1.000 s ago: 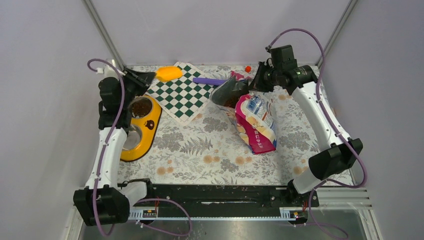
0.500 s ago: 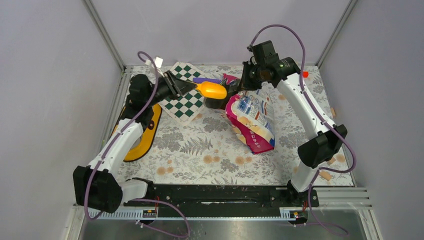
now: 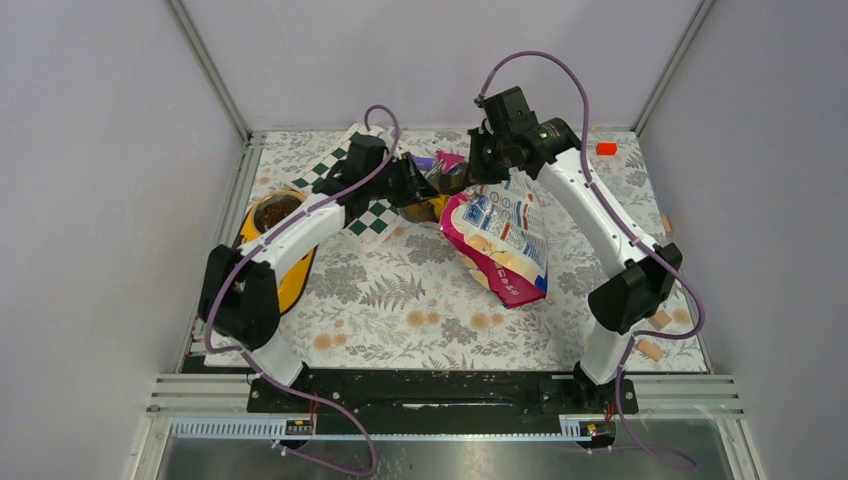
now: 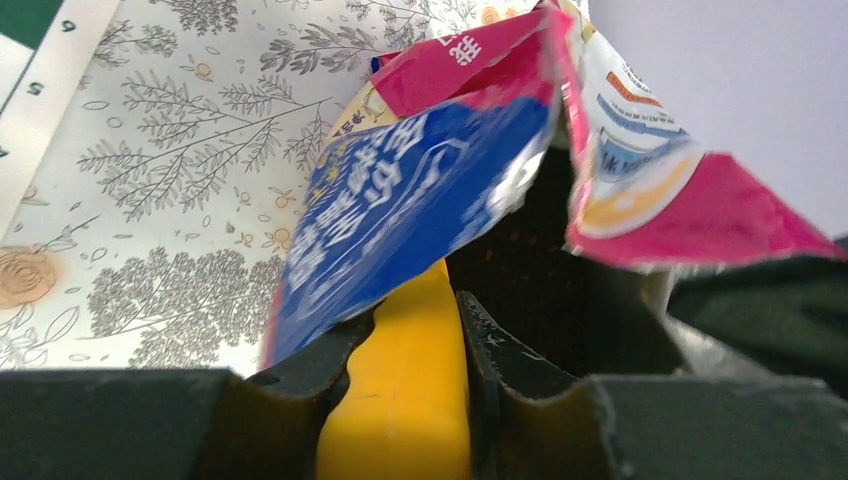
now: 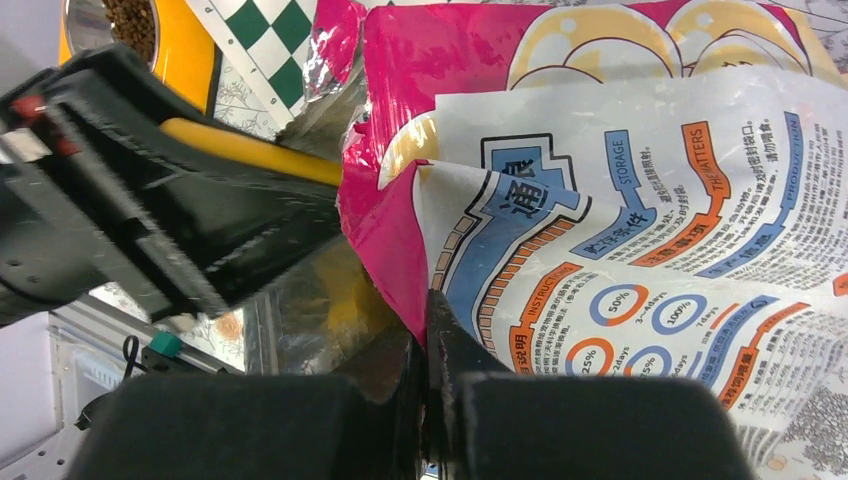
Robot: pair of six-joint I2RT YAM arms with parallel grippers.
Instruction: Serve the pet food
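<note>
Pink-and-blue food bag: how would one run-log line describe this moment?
left jaws: shut on orange plastic scoop, tip inside glossy pink-and-blue pillow bag | right jaws: shut on bag's open rim

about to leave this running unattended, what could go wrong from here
The right tool pinches only a thin edge of the glossy pink-and-blue pet food bag; it could slip and the mouth collapse onto the orange plastic scoop.
The left tool must carry that scoop to the yellow double-bowl feeder, well off to the side, so its load may spill.
</note>
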